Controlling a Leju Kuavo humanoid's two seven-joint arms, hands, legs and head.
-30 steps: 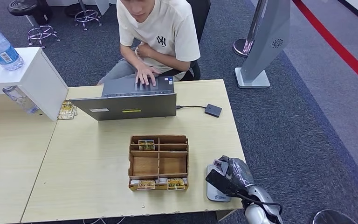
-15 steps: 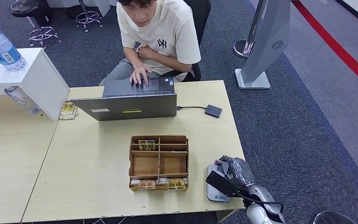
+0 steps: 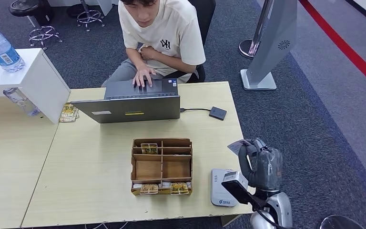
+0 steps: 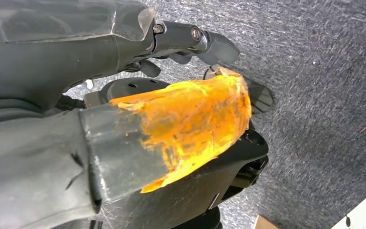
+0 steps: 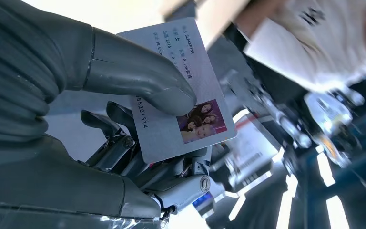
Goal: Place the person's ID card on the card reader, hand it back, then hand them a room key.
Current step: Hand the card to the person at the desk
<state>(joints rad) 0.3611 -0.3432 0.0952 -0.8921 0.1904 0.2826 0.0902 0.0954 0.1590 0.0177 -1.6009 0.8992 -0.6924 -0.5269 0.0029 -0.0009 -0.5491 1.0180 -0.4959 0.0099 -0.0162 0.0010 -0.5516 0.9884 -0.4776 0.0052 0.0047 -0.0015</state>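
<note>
My right hand (image 3: 259, 164) is raised above the table's right edge, beyond the white card reader (image 3: 220, 187), and pinches the ID card (image 3: 235, 146). The right wrist view shows that card (image 5: 186, 90) pale with a small photo, pressed by my thumb (image 5: 138, 81) against the fingers. The reader's top lies bare near the table's front right corner. A wooden divided tray (image 3: 162, 165) in mid table holds room key cards (image 3: 149, 148) in some compartments. The person (image 3: 159, 36) sits across the table typing on a laptop (image 3: 131, 102). My left hand (image 4: 138, 119) hangs over grey carpet, its fingers open.
A small black box (image 3: 218, 113) on a cable lies right of the laptop. At the left, a white box (image 3: 21, 78) bears a water bottle (image 3: 0, 47). A grey stand (image 3: 274, 43) rises on the carpet behind the table's right end.
My right hand has lifted off the card reader with the ID card and turned upright. The person keeps typing.
</note>
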